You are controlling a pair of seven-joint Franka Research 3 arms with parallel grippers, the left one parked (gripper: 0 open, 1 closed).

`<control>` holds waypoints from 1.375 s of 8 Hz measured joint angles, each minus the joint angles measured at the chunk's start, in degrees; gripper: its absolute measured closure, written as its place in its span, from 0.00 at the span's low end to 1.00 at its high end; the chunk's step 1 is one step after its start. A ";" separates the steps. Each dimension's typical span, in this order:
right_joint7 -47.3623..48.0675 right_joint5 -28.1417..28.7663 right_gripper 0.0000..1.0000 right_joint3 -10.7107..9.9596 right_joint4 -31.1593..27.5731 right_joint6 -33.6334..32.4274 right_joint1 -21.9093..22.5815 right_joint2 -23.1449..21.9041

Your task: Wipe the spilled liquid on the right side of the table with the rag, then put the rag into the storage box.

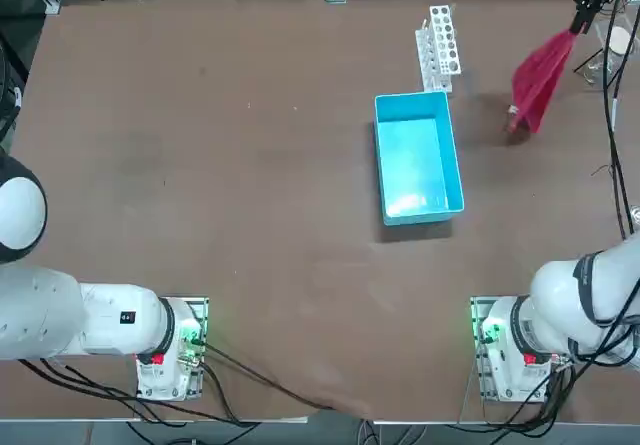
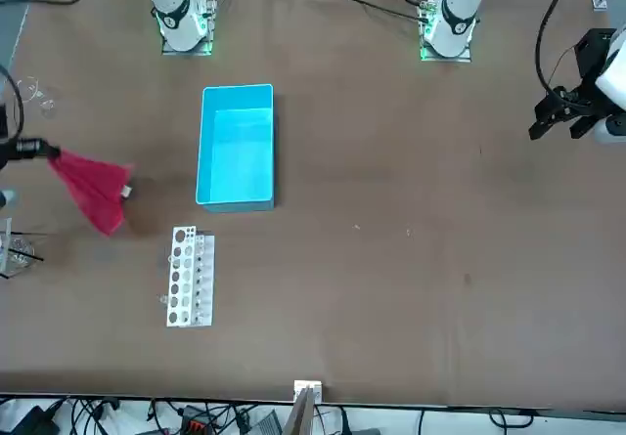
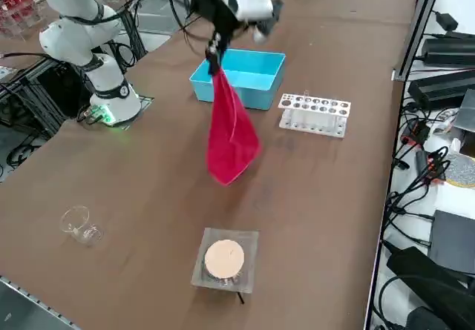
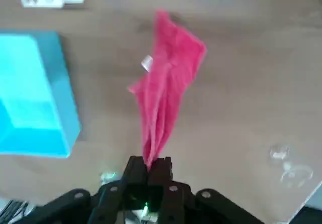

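Note:
My right gripper (image 1: 578, 23) (image 3: 215, 57) is raised over the right side of the table (image 1: 250, 165), shut on the top corner of the red-pink rag (image 1: 540, 77) (image 2: 93, 191) (image 3: 230, 133). The rag hangs down loose off the tabletop, its white tag showing in the wrist view (image 4: 168, 93) above the shut fingertips (image 4: 149, 166). The light-blue storage box (image 1: 381, 165) (image 2: 235, 200) (image 3: 245, 93) (image 4: 68, 113) stands empty a short way left of the rag. The spilled liquid cannot be made out; only a dark shadow lies under the rag.
A white test-tube rack (image 1: 441, 45) (image 2: 188, 277) (image 3: 314, 114) sits just beyond the box. Near the table's right edge stand a small glass beaker (image 3: 80, 225) (image 4: 287, 166) and a square clear plate with a tan disc (image 3: 225, 259).

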 joint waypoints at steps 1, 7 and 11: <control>0.21 1.07 0.98 0.00 0.01 -3.46 0.39 -2.10; 13.19 19.48 0.97 0.02 4.31 -16.02 6.05 -11.42; 27.95 23.52 0.97 0.12 2.94 -9.18 17.88 -11.64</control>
